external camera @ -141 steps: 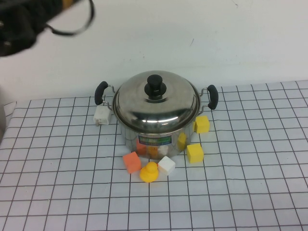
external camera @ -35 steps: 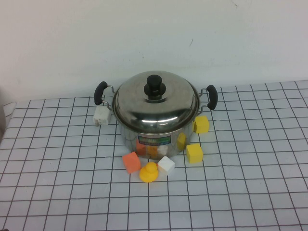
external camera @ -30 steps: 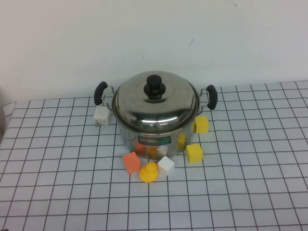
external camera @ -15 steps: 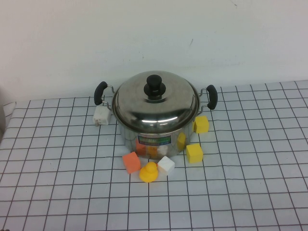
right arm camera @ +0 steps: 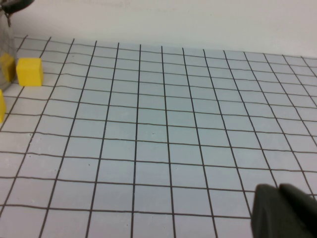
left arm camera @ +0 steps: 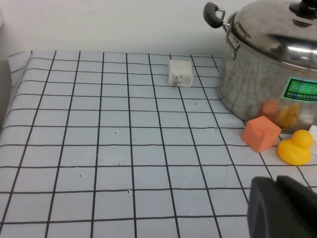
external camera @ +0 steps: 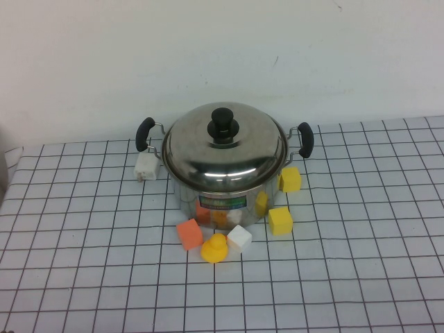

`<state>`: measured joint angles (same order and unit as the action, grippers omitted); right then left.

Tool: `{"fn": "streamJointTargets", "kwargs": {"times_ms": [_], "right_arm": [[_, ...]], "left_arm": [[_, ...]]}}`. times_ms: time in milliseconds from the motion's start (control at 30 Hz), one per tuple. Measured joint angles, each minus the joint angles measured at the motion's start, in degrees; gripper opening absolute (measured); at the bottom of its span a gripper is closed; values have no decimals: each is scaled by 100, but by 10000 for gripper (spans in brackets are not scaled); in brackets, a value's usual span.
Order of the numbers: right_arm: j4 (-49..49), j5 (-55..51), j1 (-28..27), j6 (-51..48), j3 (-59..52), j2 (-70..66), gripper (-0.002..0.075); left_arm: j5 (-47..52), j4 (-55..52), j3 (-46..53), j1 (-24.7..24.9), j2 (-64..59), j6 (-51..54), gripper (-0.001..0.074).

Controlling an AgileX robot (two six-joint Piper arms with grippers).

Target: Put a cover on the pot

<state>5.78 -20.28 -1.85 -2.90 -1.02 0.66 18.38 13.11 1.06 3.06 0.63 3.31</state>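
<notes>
The shiny steel pot (external camera: 222, 198) stands at the middle back of the checked cloth, with black side handles and a colourful label on its front. The domed steel lid (external camera: 225, 147) with a black knob (external camera: 224, 123) sits squarely on it. The pot also shows in the left wrist view (left arm camera: 270, 84). Neither arm is in the high view. My left gripper (left arm camera: 277, 187) is shut and empty, low over the cloth left of the pot. My right gripper (right arm camera: 280, 192) is shut and empty over the cloth right of the pot.
Around the pot lie an orange block (external camera: 189, 234), a yellow duck (external camera: 215, 248), a white block (external camera: 239, 238), two yellow blocks (external camera: 280, 221) (external camera: 291, 179) and a white plug adapter (external camera: 146, 166). A white wall stands behind.
The left arm, seen at the top left 4.7 s ago, has left the high view. Over the last second nothing has moved.
</notes>
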Motion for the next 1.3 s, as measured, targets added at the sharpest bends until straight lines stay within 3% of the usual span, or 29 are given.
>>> {"fn": "streamJointTargets", "kwargs": {"times_ms": [367, 1300], "right_arm": [[0, 0, 0, 0, 0, 0, 9], [0, 0, 0, 0, 0, 0, 9]], "left_arm": [[2, -697, -10, 0, 0, -628, -1], [2, -731, -10, 0, 9, -693, -1]]}}
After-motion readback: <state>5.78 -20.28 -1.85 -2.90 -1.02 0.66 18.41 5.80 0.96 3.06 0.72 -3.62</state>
